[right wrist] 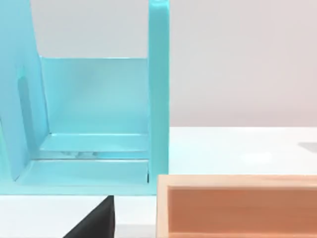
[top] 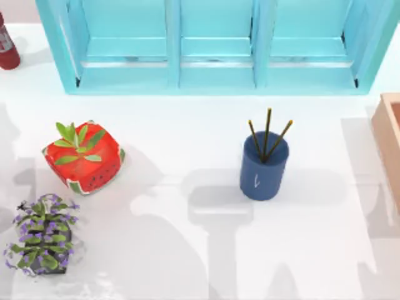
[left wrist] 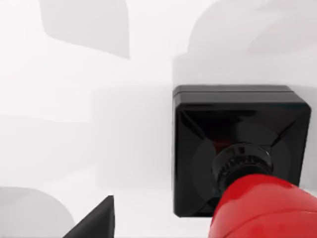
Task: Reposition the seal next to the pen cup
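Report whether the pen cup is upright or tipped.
Upright: the pen cup stands on its base on the table, three pencils sticking out its open top.

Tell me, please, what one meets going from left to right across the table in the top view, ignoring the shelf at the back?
Red bottle → purple-flowered plant → watermelon-patterned planter → pen cup → wooden box.

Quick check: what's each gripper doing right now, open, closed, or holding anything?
Left gripper: cannot be told; its wrist view looks at the seal close below on the table.
Right gripper: cannot be told; its wrist view faces the blue shelf.
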`<state>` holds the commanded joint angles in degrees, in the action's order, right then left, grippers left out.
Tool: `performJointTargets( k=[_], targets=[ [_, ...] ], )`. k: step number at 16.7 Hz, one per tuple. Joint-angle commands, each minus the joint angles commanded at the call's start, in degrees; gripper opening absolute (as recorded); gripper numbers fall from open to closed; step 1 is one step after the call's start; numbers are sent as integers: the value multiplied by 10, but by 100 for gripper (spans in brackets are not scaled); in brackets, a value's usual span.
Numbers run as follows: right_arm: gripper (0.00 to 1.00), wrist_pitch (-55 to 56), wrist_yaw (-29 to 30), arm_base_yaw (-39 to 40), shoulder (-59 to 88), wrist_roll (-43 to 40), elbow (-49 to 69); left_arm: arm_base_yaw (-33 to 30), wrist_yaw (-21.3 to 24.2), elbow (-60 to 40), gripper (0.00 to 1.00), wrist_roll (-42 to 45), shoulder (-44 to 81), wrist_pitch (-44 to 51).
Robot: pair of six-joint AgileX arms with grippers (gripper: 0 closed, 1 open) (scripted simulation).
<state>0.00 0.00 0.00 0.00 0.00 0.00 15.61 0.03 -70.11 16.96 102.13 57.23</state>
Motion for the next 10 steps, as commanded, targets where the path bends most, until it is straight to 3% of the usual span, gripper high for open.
performJointTargets(
  k=[3,8,10],
  targets=[
    [100,0,0,0,0,0,0,1,0,46,100,1,16,-55],
    [100,0,0,0,0,0,0,2,0,52,100,2,18,-63],
    [100,0,0,0,0,0,0,2,0,52,85,2,18,-63]
  ],
)
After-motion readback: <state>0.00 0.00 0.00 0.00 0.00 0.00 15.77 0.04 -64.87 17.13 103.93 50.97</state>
